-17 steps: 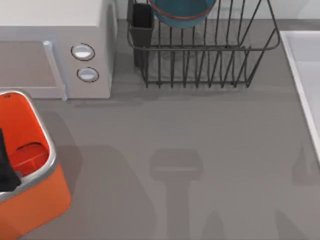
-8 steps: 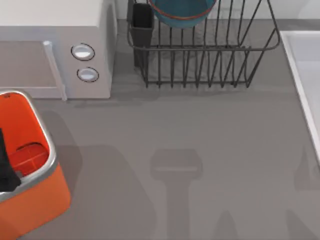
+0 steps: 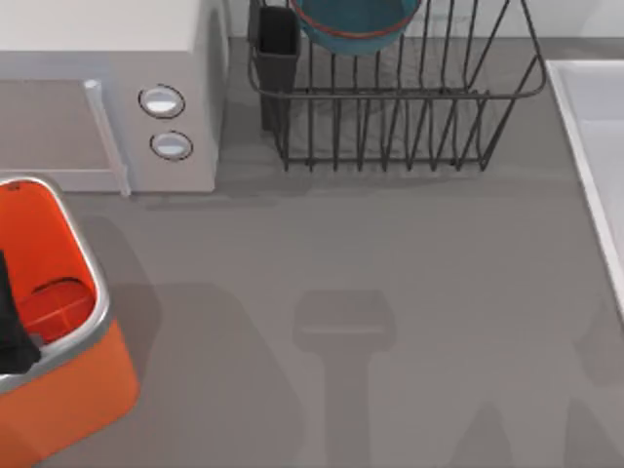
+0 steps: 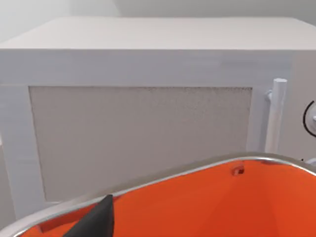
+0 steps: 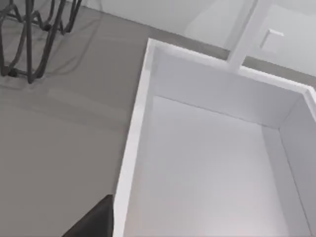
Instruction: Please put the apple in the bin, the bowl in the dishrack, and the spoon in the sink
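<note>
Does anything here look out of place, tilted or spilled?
Nothing stands out. The round blue-teal bowl sits in the dark grey wire dishrack, the orange tub with a silver rim stands upright beside the white microwave, and nothing is spilled on the grey table.

Glossy orange plastic on the bin (image 3: 68,390), rimmed in polished silver metal. Thin dark wire for the dishrack (image 3: 390,127) — smooth, faintly shiny. Matt white casing on the microwave (image 4: 148,54), door panel finely grained. Smooth white sink (image 5: 207,163); matt grey bench (image 3: 390,253).
</note>
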